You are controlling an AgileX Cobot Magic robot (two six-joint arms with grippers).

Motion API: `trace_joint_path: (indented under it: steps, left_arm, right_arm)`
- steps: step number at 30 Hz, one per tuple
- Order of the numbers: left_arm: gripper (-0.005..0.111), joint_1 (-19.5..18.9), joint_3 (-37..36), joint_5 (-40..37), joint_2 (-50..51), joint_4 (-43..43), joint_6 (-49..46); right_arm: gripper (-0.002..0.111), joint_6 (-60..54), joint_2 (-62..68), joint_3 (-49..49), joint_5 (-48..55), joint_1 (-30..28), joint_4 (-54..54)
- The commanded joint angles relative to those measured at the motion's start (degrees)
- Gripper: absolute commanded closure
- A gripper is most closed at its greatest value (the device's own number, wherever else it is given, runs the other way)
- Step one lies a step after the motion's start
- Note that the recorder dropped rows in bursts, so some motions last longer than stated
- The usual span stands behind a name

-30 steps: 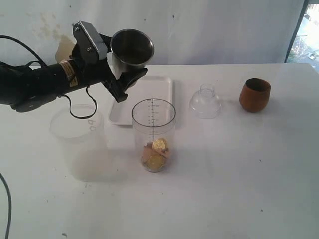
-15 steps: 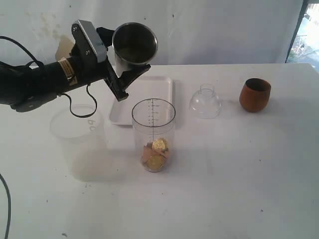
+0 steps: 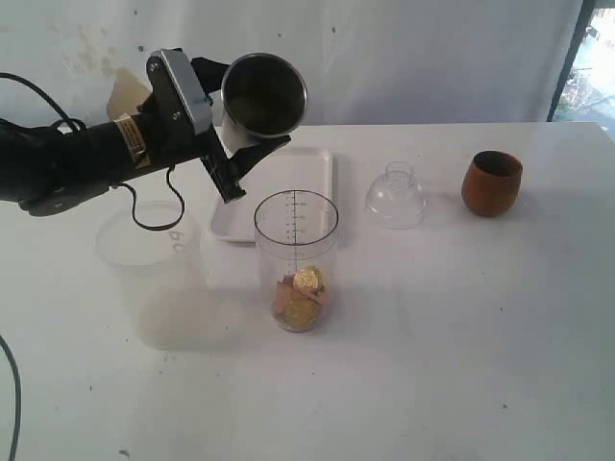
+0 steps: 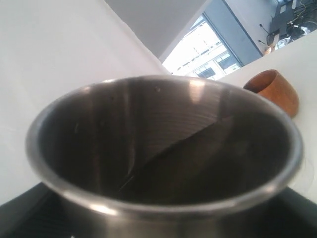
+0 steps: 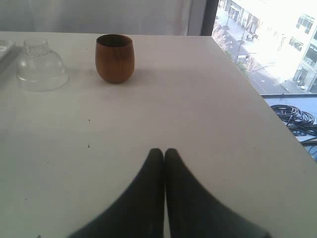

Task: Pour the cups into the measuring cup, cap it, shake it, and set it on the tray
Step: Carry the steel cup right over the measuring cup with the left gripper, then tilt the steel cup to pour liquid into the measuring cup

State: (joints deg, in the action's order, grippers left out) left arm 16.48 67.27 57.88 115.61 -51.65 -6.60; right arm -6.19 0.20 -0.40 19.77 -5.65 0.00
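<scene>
Left pincer (image 3: 233,123): clamped on the steel tumbler (image 3: 261,96), held in the air and tipped on its side.
Tumbler inside: water shows in the left wrist view (image 4: 163,148).
Right pincer (image 5: 164,153): fingers pressed together, holding nothing, low over the desk (image 3: 461,336).
Measuring cup (image 3: 296,259): upright on the desk, uncapped, gold-wrapped pieces at the bottom; below and right of the tumbler.
Tray (image 3: 298,168): just behind the measuring cup.
Cap (image 3: 395,197): on the desk, between tray and wooden cup (image 3: 491,182).
Risk, setting down: the arm could clip the measuring cup or the tub (image 3: 149,269) and topple one.
Risk, grip: smooth tilted steel may slip.
Risk, next pour: water could miss the narrow mouth.
</scene>
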Motion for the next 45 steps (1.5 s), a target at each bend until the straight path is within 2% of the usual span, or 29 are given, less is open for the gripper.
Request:
trace_joint_path:
  steps: [1,5,13,21,27,38,45]
  left_arm:
    - [0.107,0.18,0.77,3.56,-0.87,-0.09,-0.32]
    - [0.107,0.18,0.77,3.56,-0.87,-0.39,-0.32]
    - [0.107,0.18,0.77,5.70,-0.87,-7.21,-0.91]
    - [0.107,0.18,0.77,5.69,-0.87,-7.21,-1.56]
    - [0.107,0.18,0.77,5.69,-0.87,-7.11,-7.10]
    - [0.107,0.18,0.77,5.59,-0.87,-7.11,-9.46]
    - [0.107,0.18,0.77,5.38,-0.87,-7.11,-15.01]
  right_arm:
    - [0.108,-0.48,-0.20,0.40,-0.23,-0.33,0.00]
    - [0.108,-0.48,-0.20,0.40,-0.23,-0.33,0.00]
    - [0.108,-0.48,-0.20,0.40,-0.23,-0.33,0.00]
    - [0.108,-0.48,-0.20,0.40,-0.23,-0.33,0.00]
    - [0.108,-0.48,-0.20,0.40,-0.23,-0.33,0.00]
    - [0.108,-0.48,-0.20,0.40,-0.23,-0.33,0.00]
    - [0.108,-0.48,-0.20,0.40,-0.23,-0.33,0.00]
